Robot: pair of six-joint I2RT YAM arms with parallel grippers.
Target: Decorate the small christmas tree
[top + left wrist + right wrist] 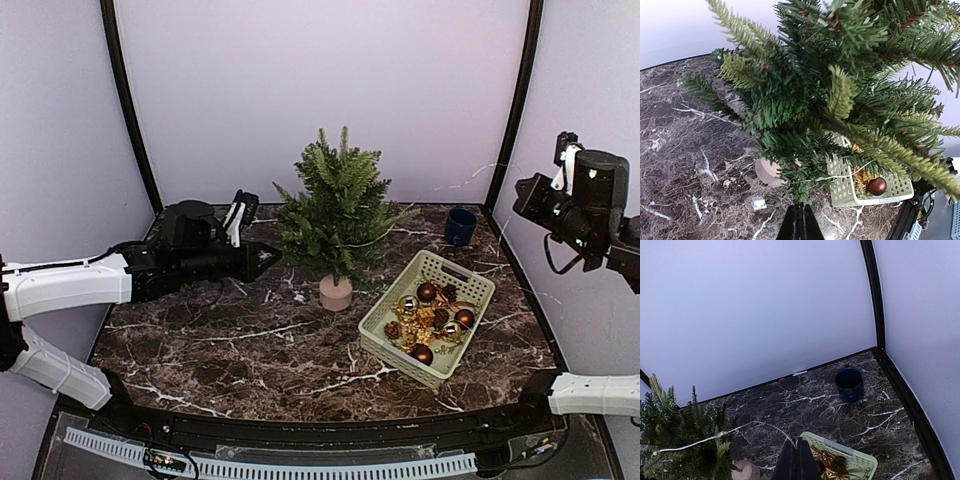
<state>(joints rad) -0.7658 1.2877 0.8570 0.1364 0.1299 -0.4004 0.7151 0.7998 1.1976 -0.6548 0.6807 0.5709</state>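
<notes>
Approach pose of the left hand [272, 257], top external view: the fingers are pressed together with nothing visible between them. The hand lies low and level over the dark marbled stone counter [220, 350]. Directly ahead of its tips, just short of the lowest boughs, stands the small christmas tree [336, 205], a bushy green artificial fir upright in a beige round pot [336, 293]. Beyond the tree from this hand sits the pale green perforated plastic basket [390, 298] of brown and gold ball ornaments [427, 292]. None shows on the branches, so decoration is judged barely begun. The right arm [590, 205] is raised high beside the basket, leaving its opening unobstructed.

Left wrist view: the closed tips point into the lower foliage, with the pot just ahead and below. A thin pale cord [840, 175] crosses the boughs; whether the hand touches it cannot be told. Bare counter lies beneath the hand, while the needles crowd close in front.

Right wrist view: the right hand [797, 450] is shut on the thin pale cord, high above the counter. The basket rim lies directly below its tips, and a dark blue cylindrical cup [849, 385] stands farther ahead near the back corner. A straight descent looks free. The enclosure wall and its black post stand close beside the cup.
</notes>
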